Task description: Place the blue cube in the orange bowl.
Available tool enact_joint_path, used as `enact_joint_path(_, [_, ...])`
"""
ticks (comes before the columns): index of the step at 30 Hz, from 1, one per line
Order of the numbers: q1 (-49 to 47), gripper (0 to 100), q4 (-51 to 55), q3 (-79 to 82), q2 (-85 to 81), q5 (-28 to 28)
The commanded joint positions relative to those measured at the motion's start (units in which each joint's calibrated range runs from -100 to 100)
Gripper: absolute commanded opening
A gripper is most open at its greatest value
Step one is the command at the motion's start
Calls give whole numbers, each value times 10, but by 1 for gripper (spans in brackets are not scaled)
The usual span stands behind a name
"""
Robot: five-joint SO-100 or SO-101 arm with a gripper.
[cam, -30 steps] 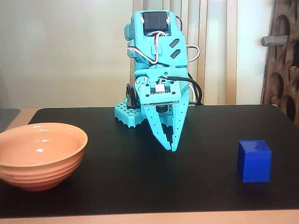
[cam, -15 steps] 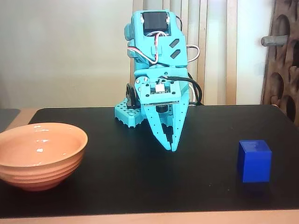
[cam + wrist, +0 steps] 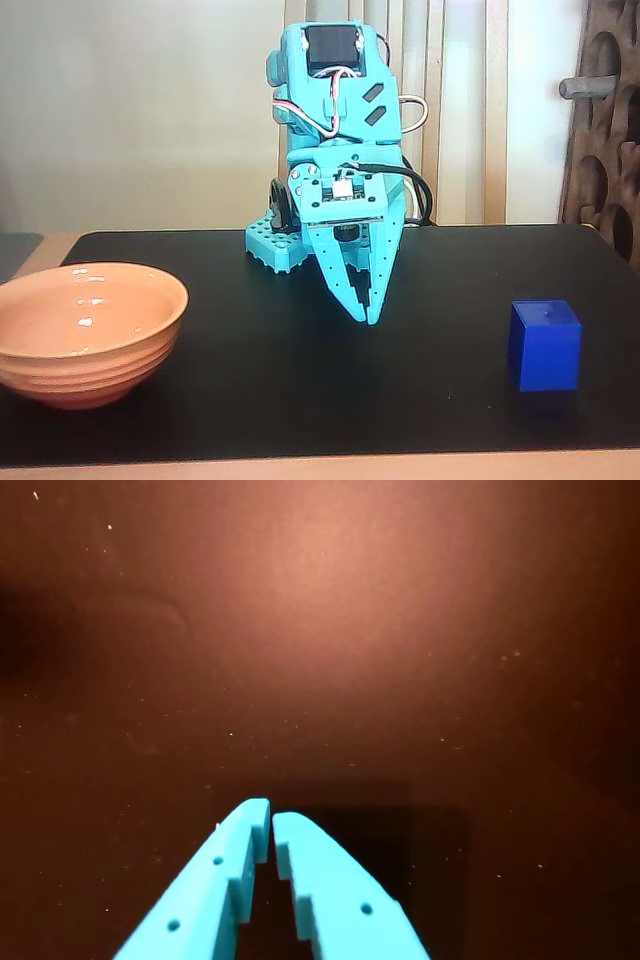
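In the fixed view the blue cube (image 3: 544, 345) rests on the black table at the right, near the front edge. At the far left stands the orange bowl (image 3: 85, 330), holding nothing. My turquoise gripper (image 3: 366, 312) hangs in the middle between them, tips pointing down just above the table, well apart from both. Its fingers are together with nothing held. The wrist view shows the shut gripper (image 3: 271, 820) over bare dark tabletop; neither cube nor bowl appears there.
The black table (image 3: 300, 390) runs from the bowl to the cube, its front edge close to the camera. The arm's base (image 3: 275, 245) sits at the back centre. A wooden slatted panel and a carved screen stand behind the table.
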Motion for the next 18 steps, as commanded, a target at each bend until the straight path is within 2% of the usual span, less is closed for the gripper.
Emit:
enact_joint_path(1, [10, 0, 1, 5, -1, -6])
enact_joint_path(18, [9, 0, -28, 3, 33, -8])
